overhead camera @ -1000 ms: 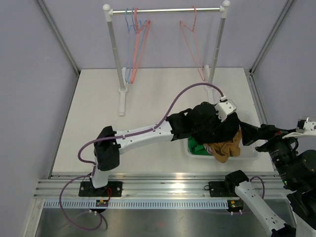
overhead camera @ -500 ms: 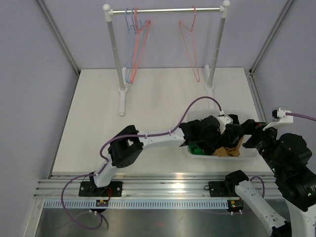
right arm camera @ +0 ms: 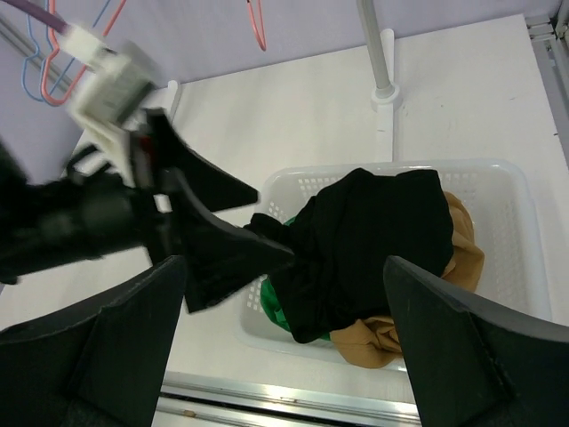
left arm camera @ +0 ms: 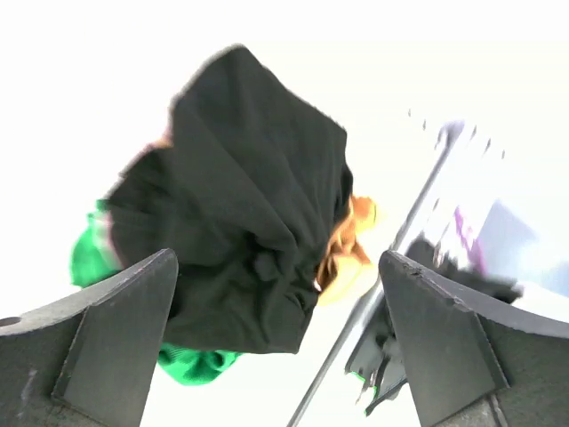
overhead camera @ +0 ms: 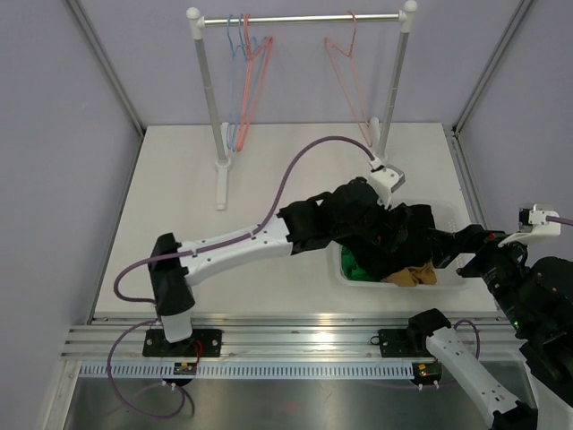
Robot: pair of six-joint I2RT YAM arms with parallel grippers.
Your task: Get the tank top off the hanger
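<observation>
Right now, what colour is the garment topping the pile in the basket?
The tank top is black; the right wrist view shows it best.

No text, label, brand, number or sign can be read in any view. None shows on the black tank top (right arm camera: 364, 231) or on the white basket (right arm camera: 520, 258) it lies in.
</observation>
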